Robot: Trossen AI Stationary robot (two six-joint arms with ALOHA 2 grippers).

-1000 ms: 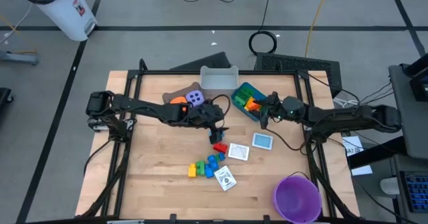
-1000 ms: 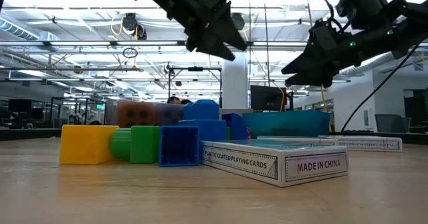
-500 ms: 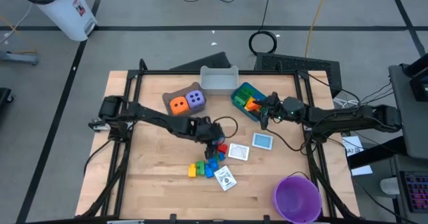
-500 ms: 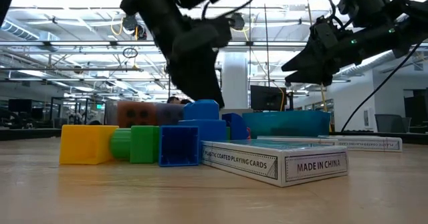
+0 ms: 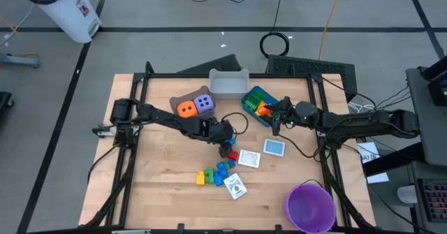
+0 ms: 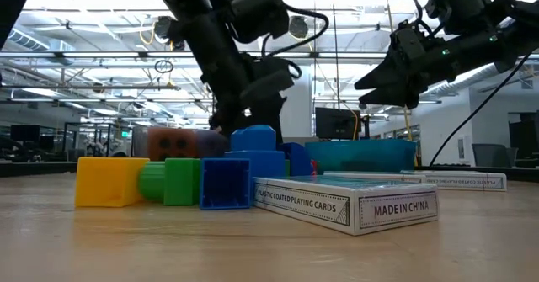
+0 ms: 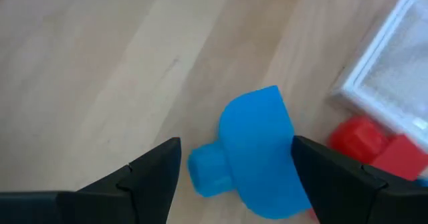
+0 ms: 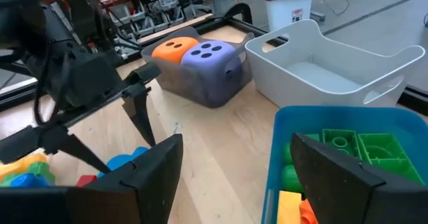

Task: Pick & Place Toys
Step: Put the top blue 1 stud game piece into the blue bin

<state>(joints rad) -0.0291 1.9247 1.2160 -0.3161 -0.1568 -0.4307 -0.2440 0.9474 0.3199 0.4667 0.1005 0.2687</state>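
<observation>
Right, I have the left gripper (image 7: 234, 167) down low over the table (image 5: 154, 178), fingers spread wide and holding nothing, with a blue brick (image 7: 257, 154) lying directly between them. A red brick (image 7: 378, 147) sits just beyond one finger, against the edge of a white card (image 7: 394, 70). The left arm reaches in from its side of the table, stretched nearly flat, wrist bent down. The yellow, green and blue bricks (image 5: 213, 174) cluster on the near side of that gripper. Farther back, the right gripper (image 5: 277, 119) hangs over the blue bin's (image 5: 250, 103) near edge, also spread and empty. Beyond the left gripper, the orange die (image 5: 186, 109) and purple die (image 5: 204, 103) sit together in the brown bin (both upright).
</observation>
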